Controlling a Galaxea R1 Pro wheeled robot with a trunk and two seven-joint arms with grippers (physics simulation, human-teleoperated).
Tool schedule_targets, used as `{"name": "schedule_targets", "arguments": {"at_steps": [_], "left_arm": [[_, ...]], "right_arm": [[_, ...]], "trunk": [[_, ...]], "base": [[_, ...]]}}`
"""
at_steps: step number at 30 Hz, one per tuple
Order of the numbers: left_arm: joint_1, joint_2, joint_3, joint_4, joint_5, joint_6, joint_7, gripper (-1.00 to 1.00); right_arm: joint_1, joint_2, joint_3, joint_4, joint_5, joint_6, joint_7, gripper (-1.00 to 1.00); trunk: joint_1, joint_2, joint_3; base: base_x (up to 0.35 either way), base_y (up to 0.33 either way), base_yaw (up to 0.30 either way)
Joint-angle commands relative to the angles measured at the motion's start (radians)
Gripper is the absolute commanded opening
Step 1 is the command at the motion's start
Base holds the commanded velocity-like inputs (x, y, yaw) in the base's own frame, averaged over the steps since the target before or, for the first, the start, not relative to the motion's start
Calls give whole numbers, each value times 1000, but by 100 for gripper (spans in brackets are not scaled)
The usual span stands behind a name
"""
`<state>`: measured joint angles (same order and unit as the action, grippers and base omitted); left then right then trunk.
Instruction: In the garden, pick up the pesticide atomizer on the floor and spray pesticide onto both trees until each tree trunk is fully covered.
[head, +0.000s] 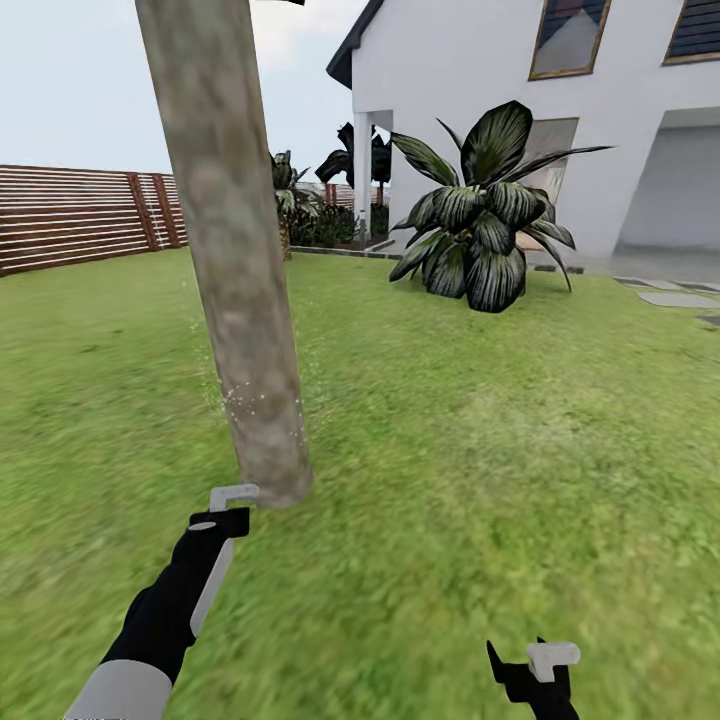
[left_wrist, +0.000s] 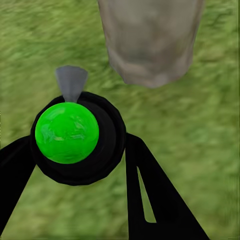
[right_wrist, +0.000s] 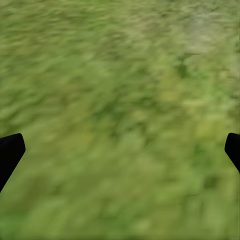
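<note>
My left tool (left_wrist: 80, 150) is clamped on the pesticide atomizer (left_wrist: 75, 135); its green cap and grey nozzle point at the base of the tree trunk (head: 235, 260), just beside it. Pale speckles show on the trunk's lower part and in the air around it. My right tool (right_wrist: 120, 150) hangs spread wide over the lawn (head: 480, 450), holding nothing. The white house (head: 560, 110), a dark broad-leaved plant (head: 480, 215) and the slat fence (head: 80, 215) stand behind.

Left tool (left_wrist: 75, 150) clamped closed, arm extended forward; right tool (right_wrist: 120, 150) spread wide.
</note>
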<state>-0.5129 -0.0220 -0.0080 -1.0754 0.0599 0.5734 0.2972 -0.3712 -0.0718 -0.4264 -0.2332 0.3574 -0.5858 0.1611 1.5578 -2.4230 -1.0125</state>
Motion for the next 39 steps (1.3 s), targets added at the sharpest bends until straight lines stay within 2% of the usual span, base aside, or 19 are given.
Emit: {"name": "schedule_targets", "arguments": {"at_steps": [1,6,10,12,17,20,21,23,25,27,29,31,36,39], "left_arm": [[-4,2,-1,0,-1,4,-2,-100],[-18,-2,-4,-31,-4,84,-13,-100],[-91,-5,-3,-56,1,129,-16,-100],[-130,-19,-4,-59,1,169,-16,-100],[-148,-32,-5,-81,-3,186,-17,-100],[-174,-34,-34,-108,-6,218,-15,-100],[-189,-34,-42,-112,-5,243,-14,-100],[-255,-35,-47,-114,1,307,-13,-100],[-280,-34,-47,-114,3,325,-13,-100],[-288,-23,-39,-111,1,331,-15,-100],[-290,-8,-6,-108,0,333,-17,-100],[-289,6,10,-109,1,334,-18,-100],[-279,37,17,-102,1,335,-19,-100],[-288,76,19,-100,1,336,-20,-100]], "right_arm": [[0,0,0,0,0,0,-1,100],[0,-1,0,0,0,0,0,100],[0,-2,0,0,0,0,0,100],[0,-2,0,0,0,0,0,100],[0,-2,0,0,0,0,0,100],[0,-2,0,0,0,0,0,100],[0,-2,0,0,0,0,0,100],[0,-2,0,0,0,0,0,100],[0,-2,0,0,0,0,0,100],[0,-2,0,0,0,0,0,100],[0,-2,0,0,0,0,0,100],[0,-2,0,0,0,0,0,100],[0,-2,0,0,0,0,0,100],[0,-2,0,0,0,0,0,100]], "trunk": [[0,0,0],[0,0,0],[0,0,0],[0,0,0],[0,0,0],[0,0,0],[0,0,0],[0,0,0],[0,0,0],[0,0,0],[0,0,0],[0,0,0],[0,0,0],[0,0,0]], "base": [[0,-1,1],[0,0,0],[0,0,0],[0,0,0],[-90,25,0],[-88,24,0],[-20,5,0],[-6,2,0],[-1,0,0],[0,0,0],[0,0,0],[0,0,0],[0,0,0],[0,0,0]]}}
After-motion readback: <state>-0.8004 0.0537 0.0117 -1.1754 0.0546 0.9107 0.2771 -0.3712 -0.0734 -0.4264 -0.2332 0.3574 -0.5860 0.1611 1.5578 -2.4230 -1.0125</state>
